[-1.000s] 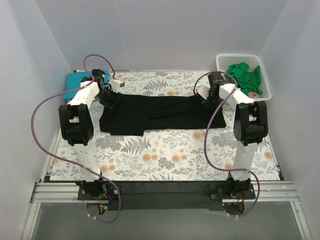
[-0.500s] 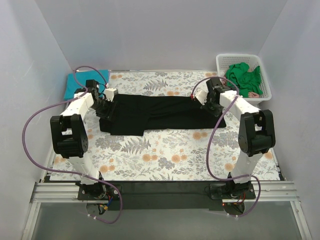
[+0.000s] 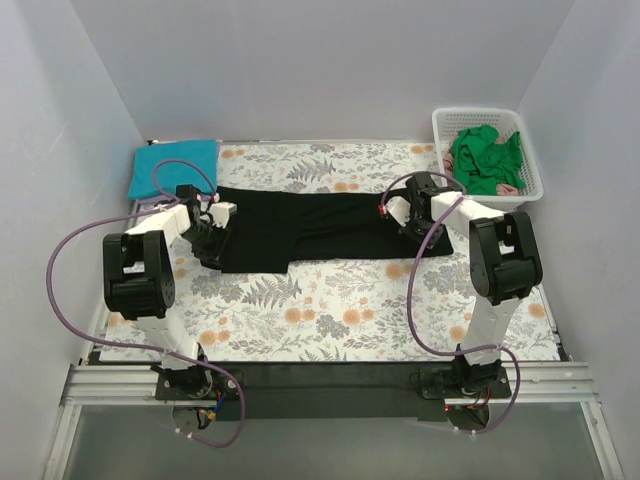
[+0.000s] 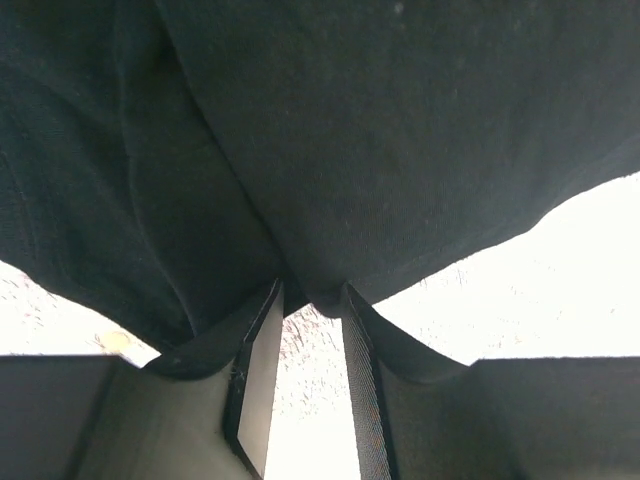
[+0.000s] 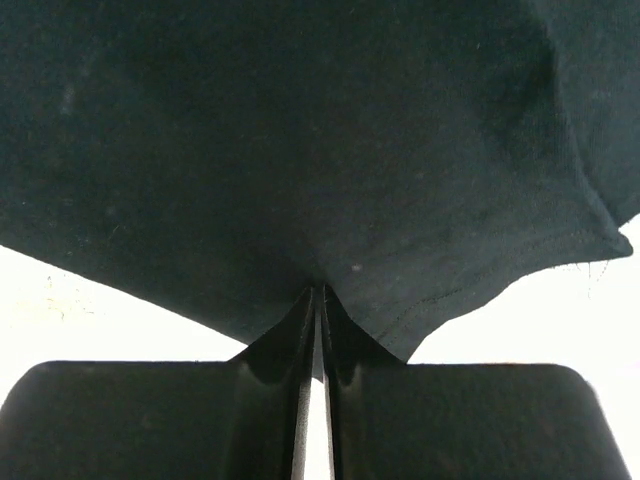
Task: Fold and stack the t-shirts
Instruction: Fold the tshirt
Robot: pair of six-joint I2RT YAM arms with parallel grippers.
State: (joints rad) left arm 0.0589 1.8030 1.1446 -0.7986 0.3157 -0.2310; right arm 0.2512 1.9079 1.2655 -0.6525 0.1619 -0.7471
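The large black t-shirt point(image 3: 320, 228) lies spread across the middle of the floral cover. My left gripper point(image 3: 212, 236) is low over its left end. In the left wrist view point(image 4: 312, 298) the jaws stand a little apart with a thick fold of black cloth point(image 4: 400, 150) caught between the fingertips. My right gripper point(image 3: 414, 222) is at the shirt's right end, and in the right wrist view point(image 5: 317, 292) it is shut tight on the black hem point(image 5: 300, 150). A folded teal t-shirt point(image 3: 172, 166) lies at the far left corner. Green t-shirts point(image 3: 485, 155) are piled in the basket.
The white lattice basket point(image 3: 530, 170) stands at the far right corner, with a bit of pink cloth point(image 3: 509, 189) in it. Grey walls close in the left, back and right sides. Purple cables loop from both arms. The fern-print cover point(image 3: 330, 310) shows nearer to me.
Both grippers have moved from the shirt's far edge toward me. The teal shirt, earlier partly hidden behind the left arm, is now in full view.
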